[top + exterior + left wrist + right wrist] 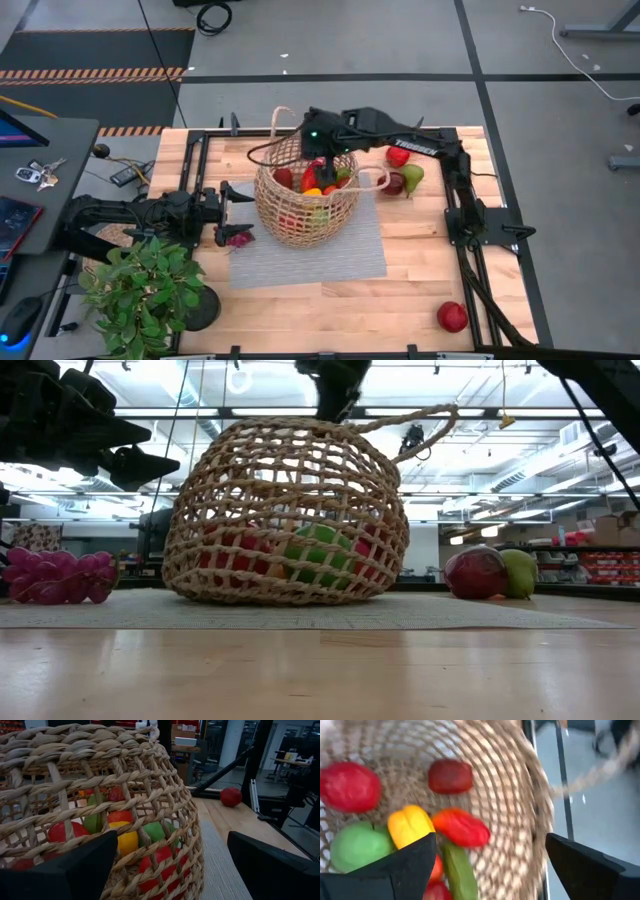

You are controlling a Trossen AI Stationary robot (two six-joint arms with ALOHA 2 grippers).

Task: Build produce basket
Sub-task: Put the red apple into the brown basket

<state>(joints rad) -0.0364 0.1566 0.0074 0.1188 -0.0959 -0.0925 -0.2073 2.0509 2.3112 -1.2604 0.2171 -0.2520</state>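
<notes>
The tan wicker basket [305, 200] stands on a grey mat [345, 250] at the table's middle. It holds several produce pieces: a yellow pepper [410, 825], a red pepper [461, 827], a green cucumber [460, 870], a green piece [357, 845] and red pieces [350, 785]. My right gripper [490, 840] hovers open and empty over the basket's mouth, pointing down; it also shows in the high view [325, 165]. My left gripper [170, 840] is open just off the basket's left wall [100, 795], above the table, and also shows in the high view [235, 198].
Purple grapes [237, 238] lie on the mat's left edge below my left gripper. A red piece [398, 156], a dark-red apple [394, 183] and a green pear [412, 178] lie right of the basket. A red apple [452, 317] lies near right. A potted plant [140, 290] stands near left.
</notes>
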